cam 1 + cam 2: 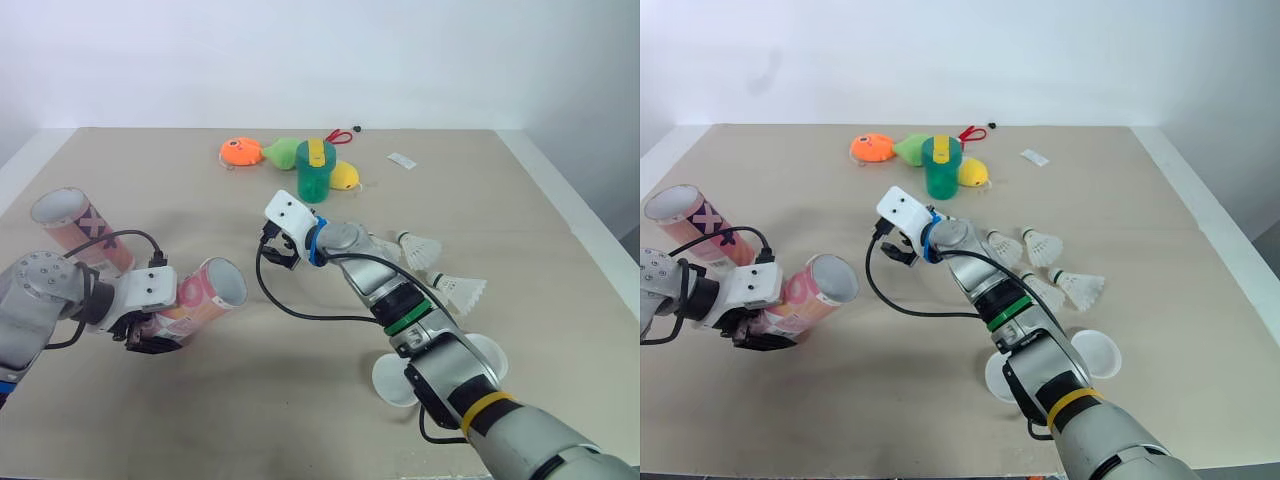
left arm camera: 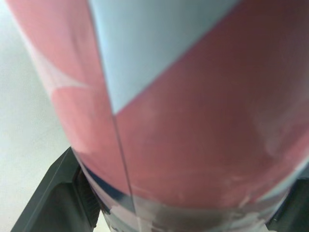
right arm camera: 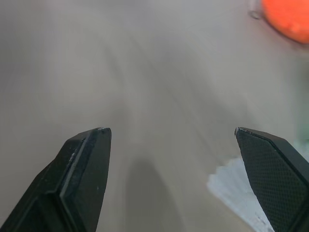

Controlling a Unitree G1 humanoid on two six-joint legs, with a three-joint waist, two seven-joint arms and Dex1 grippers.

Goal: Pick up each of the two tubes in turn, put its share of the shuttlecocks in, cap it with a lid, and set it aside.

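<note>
1. Left gripper (image 1: 150, 335) — fingers clenched on the pink tube (image 1: 205, 292). The tube is tilted, with its open mouth toward the right arm.
2. Second tube (image 1: 80, 232) stands on the table (image 1: 500, 190), just beyond the left arm.
3. Right gripper (image 3: 170, 140) — fingers spread, holding nothing, near the green cup (image 1: 313, 170).
4. Shuttlecocks (image 1: 1040, 243) lie loose beside the right forearm; two white lids (image 1: 1095, 352) lie near its elbow.

Near tube (image 1: 205, 292), far tube (image 1: 75, 228) by the left edge of the table (image 1: 530, 240); shuttlecocks (image 1: 420, 247) right of centre — lids (image 1: 390, 380) before them. Cup (image 1: 313, 172) by the far edge.
</note>
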